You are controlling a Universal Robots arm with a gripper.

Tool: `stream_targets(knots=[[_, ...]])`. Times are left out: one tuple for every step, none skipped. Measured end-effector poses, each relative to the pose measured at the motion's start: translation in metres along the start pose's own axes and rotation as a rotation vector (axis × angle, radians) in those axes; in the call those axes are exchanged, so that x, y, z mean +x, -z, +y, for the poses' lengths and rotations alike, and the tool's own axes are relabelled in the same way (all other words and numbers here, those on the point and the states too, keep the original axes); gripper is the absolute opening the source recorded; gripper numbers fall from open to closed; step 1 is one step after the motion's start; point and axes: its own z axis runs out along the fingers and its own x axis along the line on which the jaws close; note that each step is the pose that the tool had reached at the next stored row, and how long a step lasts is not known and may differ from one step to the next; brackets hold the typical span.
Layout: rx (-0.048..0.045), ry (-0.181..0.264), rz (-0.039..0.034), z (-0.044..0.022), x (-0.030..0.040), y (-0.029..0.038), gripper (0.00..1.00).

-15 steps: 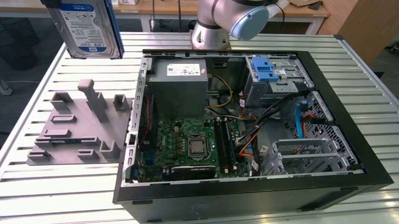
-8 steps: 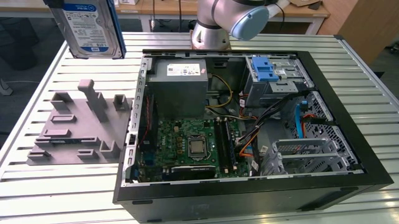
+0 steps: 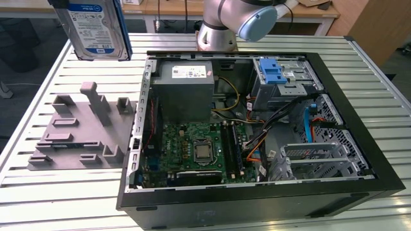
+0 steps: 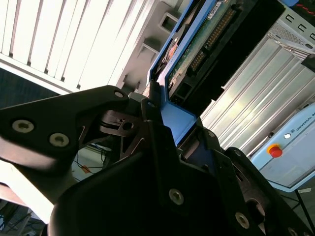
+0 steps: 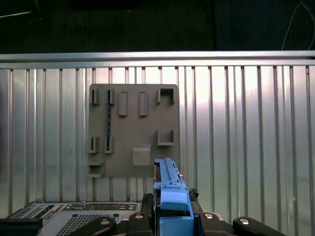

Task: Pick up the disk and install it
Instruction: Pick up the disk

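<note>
The disk (image 3: 96, 29) hangs upright in the air above the table's far part, at the exterior view's left. It is a silver drive with a white-and-blue label in a blue carrier. It is lifted well clear of the grey holder plate (image 3: 83, 130). In both wrist views my gripper (image 5: 172, 209) is shut on the blue carrier's edge (image 5: 170, 189), with the black fingers (image 4: 147, 115) pressed against its sides. The second wrist view shows the disk's green circuit board (image 4: 197, 46) above my gripper (image 4: 170, 125).
An open black computer case (image 3: 359, 144) lies at the exterior view's right, holding a grey power supply (image 3: 186, 91), a motherboard (image 3: 199, 149) and a blue-latched drive cage (image 3: 279, 77). The arm's base (image 3: 218, 33) stands behind the case. The slatted metal table (image 3: 64, 192) carries everything.
</note>
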Motion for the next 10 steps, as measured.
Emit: stream_targets(knots=[[0.0,0.0,0.0,-0.0007,0.0,0.0,0.37],[0.0,0.0,0.0,-0.0013,0.0,0.0,0.37],[0.0,0.0,0.0,-0.0021,-0.0001,0.0,0.37],[0.0,0.0,0.0,-0.0027,-0.0001,0.0,0.37],[0.0,0.0,0.0,-0.0034,-0.0001,0.0001,0.37],[0.0,0.0,0.0,-0.004,-0.0001,0.0001,0.37],[-0.0001,0.0,0.0,-0.0046,-0.0001,0.0001,0.37],[0.0,0.0,0.0,-0.0053,-0.0002,0.0001,0.37],[0.0,0.0,0.0,-0.0059,-0.0002,0.0001,0.37],[0.0001,0.0,0.0,-0.0066,-0.0002,0.0001,0.37]])
